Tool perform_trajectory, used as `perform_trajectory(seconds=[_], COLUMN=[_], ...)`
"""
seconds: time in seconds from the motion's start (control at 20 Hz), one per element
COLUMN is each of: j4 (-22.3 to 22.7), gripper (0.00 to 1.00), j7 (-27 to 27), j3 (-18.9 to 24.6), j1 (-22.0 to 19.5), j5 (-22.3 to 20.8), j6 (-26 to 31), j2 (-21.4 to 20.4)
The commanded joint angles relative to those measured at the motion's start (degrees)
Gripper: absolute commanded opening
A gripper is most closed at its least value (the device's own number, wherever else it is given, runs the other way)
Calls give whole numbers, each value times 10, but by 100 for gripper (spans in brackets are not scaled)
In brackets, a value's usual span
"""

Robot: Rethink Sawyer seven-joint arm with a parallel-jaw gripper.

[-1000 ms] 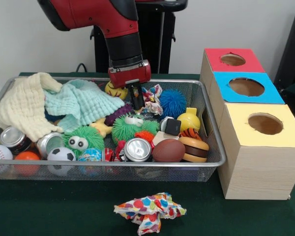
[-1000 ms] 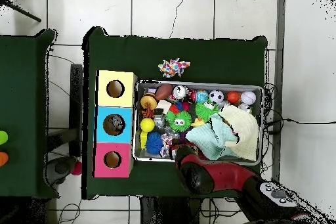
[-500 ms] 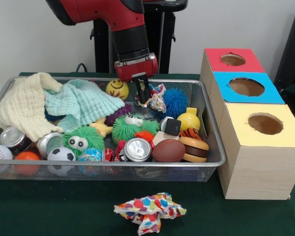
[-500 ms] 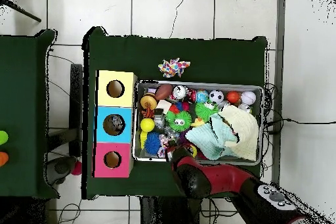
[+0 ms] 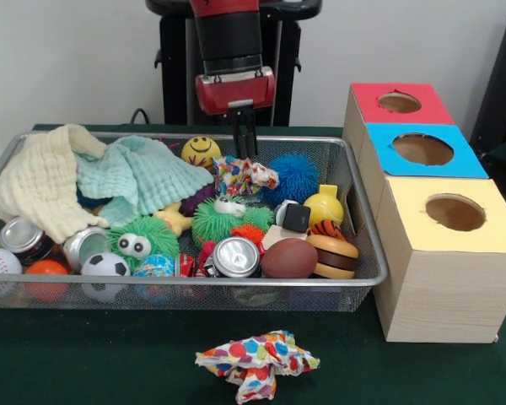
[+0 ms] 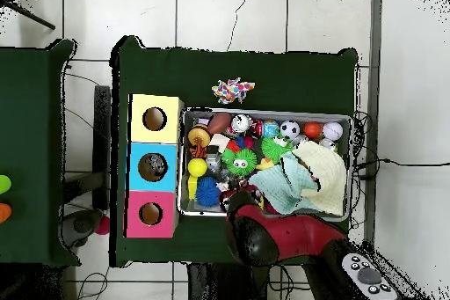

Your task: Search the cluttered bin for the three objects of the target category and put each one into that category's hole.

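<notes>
My gripper (image 5: pixel 244 153) hangs over the back middle of the wire bin (image 5: pixel 364 240). It is shut and empty, and a small multicoloured patterned cloth (image 5: pixel 245 175) lies on the toys just below the fingertips. A second patterned cloth (image 5: pixel 257 360) lies crumpled on the green table in front of the bin, also seen from above (image 6: pixel 233 91). To the bin's right stand three boxes with round holes: red (image 5: pixel 400 102), blue (image 5: pixel 423 149) and yellow (image 5: pixel 455 213). In the overhead view the arm (image 6: pixel 264 235) covers the gripper.
A cream cloth (image 5: pixel 38 181) and a mint cloth (image 5: pixel 139 173) fill the bin's left half. Several balls, cans, spiky toys, a blue spiky ball (image 5: pixel 297 177), a yellow smiley ball (image 5: pixel 201 151) and a toy burger (image 5: pixel 332 256) crowd the bin.
The gripper has risen out of the clutter and shifted slightly right, and the patterned cloth still lies on the toys.
</notes>
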Motion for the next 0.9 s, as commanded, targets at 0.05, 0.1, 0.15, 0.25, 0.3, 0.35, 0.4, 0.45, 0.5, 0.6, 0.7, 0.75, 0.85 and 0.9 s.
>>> perform_trajectory(seconds=[0.05,0.1,0.15,0.25,0.3,0.35,0.4,0.45,0.5,0.6,0.7,0.75,0.85,0.9], j4=[-33,-33,-33,-33,-34,-34,-35,-33,-32,-20,-20,-16,-10,-2], gripper=[0,0,0,0,0,0,100,100,100,100,100,100,100,100], j7=[65,66,65,64,64,63,64,66,69,99,80,82,89,97], j3=[-12,-12,-10,-10,-10,-9,-10,-10,-10,-11,-8,-15,-30,-33], j1=[5,5,5,5,5,5,6,5,4,-5,-2,-2,0,-3], j5=[29,28,27,25,25,24,24,23,22,43,33,37,48,58], j6=[70,68,68,64,64,65,64,57,49,31,50,59,75,78], j2=[-53,-53,-52,-51,-51,-52,-52,-51,-50,-38,-29,-18,-3,2])
